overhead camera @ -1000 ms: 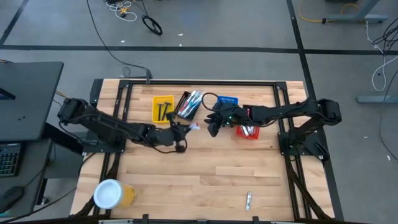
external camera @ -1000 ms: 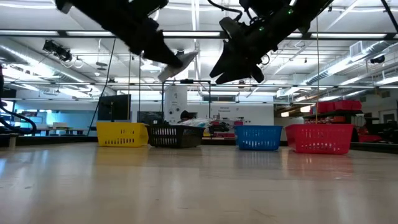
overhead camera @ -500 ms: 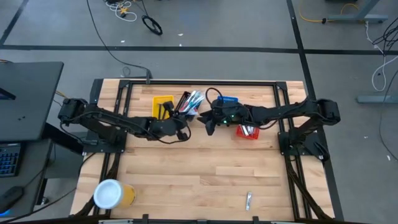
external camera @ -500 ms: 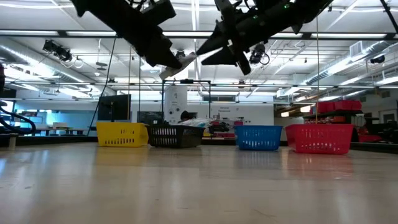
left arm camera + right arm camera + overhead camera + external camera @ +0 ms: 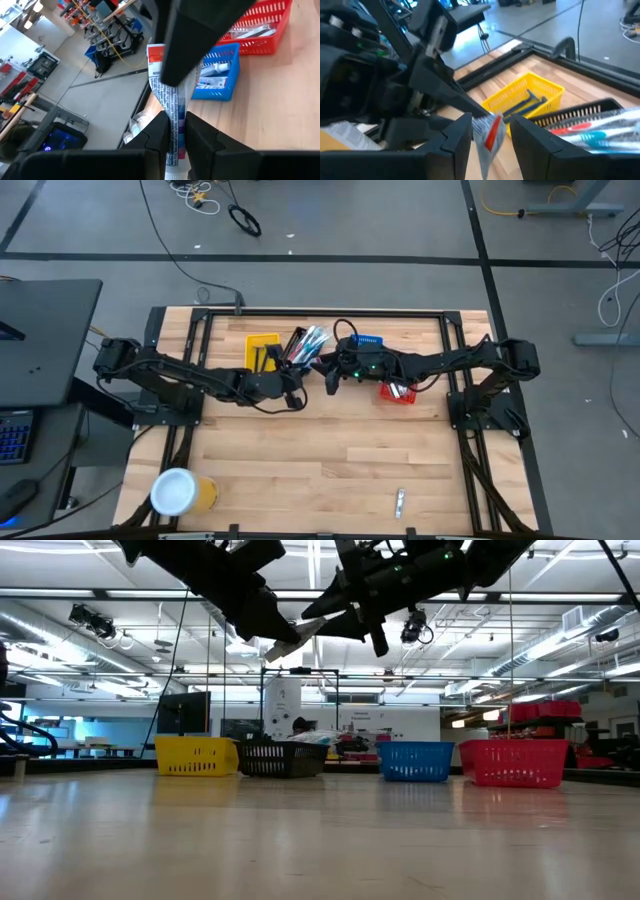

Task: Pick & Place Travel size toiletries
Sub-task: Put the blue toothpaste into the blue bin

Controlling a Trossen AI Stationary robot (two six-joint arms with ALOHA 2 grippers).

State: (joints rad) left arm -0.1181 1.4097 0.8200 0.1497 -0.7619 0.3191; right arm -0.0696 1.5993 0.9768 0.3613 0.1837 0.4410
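Glossy printed tube (image 5: 172, 112); matt wooden table (image 5: 330, 450).

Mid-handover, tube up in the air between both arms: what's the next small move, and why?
Probably shut the right tool on the tube. Its red-marked end already sits between that tool's open fingers, while the left tool grips the other end above the table. Only after that should the left one let go.
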